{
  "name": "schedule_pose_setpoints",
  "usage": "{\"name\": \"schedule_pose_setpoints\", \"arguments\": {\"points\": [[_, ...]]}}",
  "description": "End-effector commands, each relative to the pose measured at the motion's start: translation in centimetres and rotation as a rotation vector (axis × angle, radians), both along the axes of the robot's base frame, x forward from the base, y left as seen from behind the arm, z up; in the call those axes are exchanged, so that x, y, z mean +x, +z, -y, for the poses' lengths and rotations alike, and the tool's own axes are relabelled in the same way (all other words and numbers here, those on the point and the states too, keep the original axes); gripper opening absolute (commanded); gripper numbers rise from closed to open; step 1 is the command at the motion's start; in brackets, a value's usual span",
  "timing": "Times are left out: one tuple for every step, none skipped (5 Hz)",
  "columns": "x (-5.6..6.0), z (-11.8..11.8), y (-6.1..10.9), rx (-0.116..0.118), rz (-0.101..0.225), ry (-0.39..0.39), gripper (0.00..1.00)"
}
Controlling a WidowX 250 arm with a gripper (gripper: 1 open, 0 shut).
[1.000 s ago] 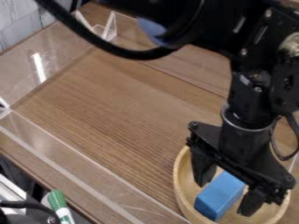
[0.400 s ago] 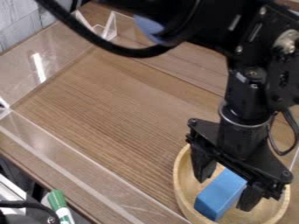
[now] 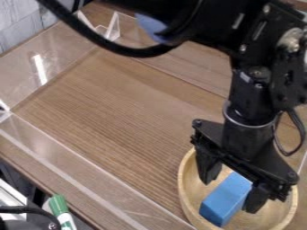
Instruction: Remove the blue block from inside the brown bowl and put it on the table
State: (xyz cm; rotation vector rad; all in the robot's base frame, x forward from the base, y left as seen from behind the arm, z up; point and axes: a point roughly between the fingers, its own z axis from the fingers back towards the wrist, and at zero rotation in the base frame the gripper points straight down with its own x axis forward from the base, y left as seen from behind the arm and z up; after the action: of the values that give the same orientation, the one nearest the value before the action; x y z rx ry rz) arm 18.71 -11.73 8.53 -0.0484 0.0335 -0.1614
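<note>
Where the camera looks down: tool (image 3: 235, 186), fingers spread wide, straddling block (image 3: 225, 199) without clamping it, evidently lined up to grip. Block lies inside bowl (image 3: 188, 190), near right corner of surface (image 3: 108, 99).

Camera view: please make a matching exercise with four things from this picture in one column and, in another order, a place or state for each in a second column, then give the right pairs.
Things:
1. block
2. bowl
3. gripper
4. table

Places or states:
A. open, pointing down over the bowl
B. wood grain, edged by clear walls
C. blue, lying inside the bowl
D. light tan, at the lower right of the table

Pairs: 1-C, 2-D, 3-A, 4-B
</note>
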Motion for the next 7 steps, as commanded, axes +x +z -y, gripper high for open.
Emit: {"name": "schedule_pose_setpoints", "arguments": {"points": [[0.7, 0.1, 1.1, -0.033, 0.046, 0.004, 1.0], [0.7, 0.1, 1.0, -0.037, 0.044, 0.0, 1.0], [0.8, 0.1, 0.0, -0.036, 0.044, 0.0, 1.0], [0.9, 0.2, -1.0, -0.034, 0.043, 0.0, 1.0], [1.1, 0.2, -2.1, -0.033, 0.043, 0.001, 1.0], [1.2, 0.2, -3.0, -0.033, 0.041, 0.006, 1.0], [1.3, 0.2, -3.6, -0.033, 0.041, 0.007, 0.0]]}}
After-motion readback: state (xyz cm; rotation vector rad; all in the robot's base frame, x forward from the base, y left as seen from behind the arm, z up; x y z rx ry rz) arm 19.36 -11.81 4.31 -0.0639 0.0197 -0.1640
